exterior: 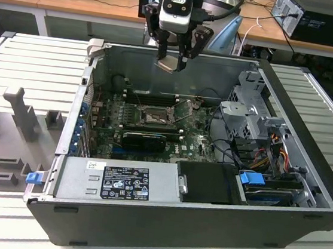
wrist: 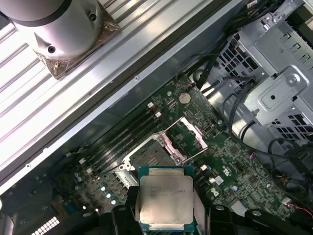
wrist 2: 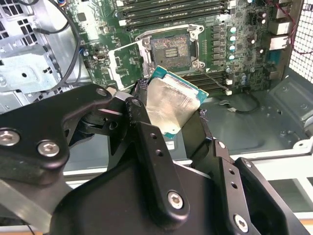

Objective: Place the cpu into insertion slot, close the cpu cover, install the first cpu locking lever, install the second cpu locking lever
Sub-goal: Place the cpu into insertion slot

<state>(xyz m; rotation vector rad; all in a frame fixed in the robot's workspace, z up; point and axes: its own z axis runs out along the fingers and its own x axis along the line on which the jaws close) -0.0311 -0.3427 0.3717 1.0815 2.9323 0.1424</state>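
My gripper (exterior: 173, 58) hangs above the back wall of the open computer case, shut on the cpu (exterior: 168, 63). The cpu (wrist 2: 171, 105) is a small square chip with a pale metal top and a green edge, held tilted between the two black fingers (wrist 2: 142, 125). Below it the insertion slot (wrist 2: 171, 46) on the motherboard lies bare. The cpu cover (wrist 2: 128, 61), a grey metal frame with a square window, is flipped open beside the slot. In the first wrist view the cpu (wrist: 165, 198) sits apart from the slot (wrist: 146, 157) and the cpu cover (wrist: 188, 134).
The case (exterior: 309, 141) lies on its side on a grey slatted table (exterior: 35, 61). Memory slots (exterior: 148, 96) run behind the socket. A metal drive cage (exterior: 249, 110) with cables stands at the exterior view's right, and the power supply (exterior: 124, 183) is at the front. A grey fixture (exterior: 17, 110) lies on the table.
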